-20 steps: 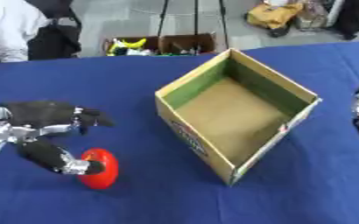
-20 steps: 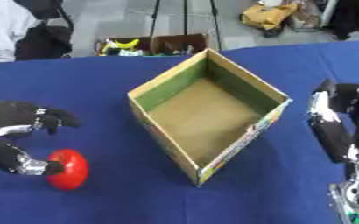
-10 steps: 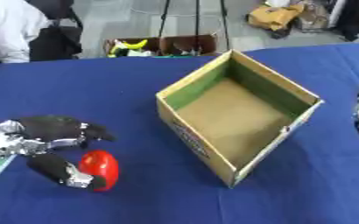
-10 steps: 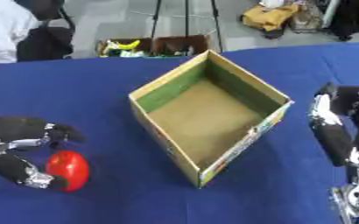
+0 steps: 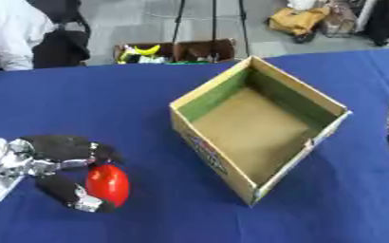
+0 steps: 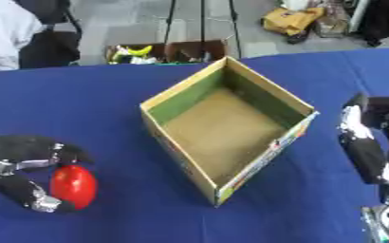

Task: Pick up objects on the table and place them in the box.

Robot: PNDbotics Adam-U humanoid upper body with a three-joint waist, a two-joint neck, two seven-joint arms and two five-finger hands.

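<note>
In the left eye view, the left hand holds open fingers and thumb by a glossy red round object on the blue tablecloth, left of the open cardboard box. In the right eye view, the right hand rests idle, fingers relaxed, empty, right of the box.

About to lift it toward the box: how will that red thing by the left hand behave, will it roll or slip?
The red object looks rounded and smooth, so it would probably roll on the blue table if let go. Its glossy skin may slip between the left hand's open fingers. It seems small and likely light.
</note>
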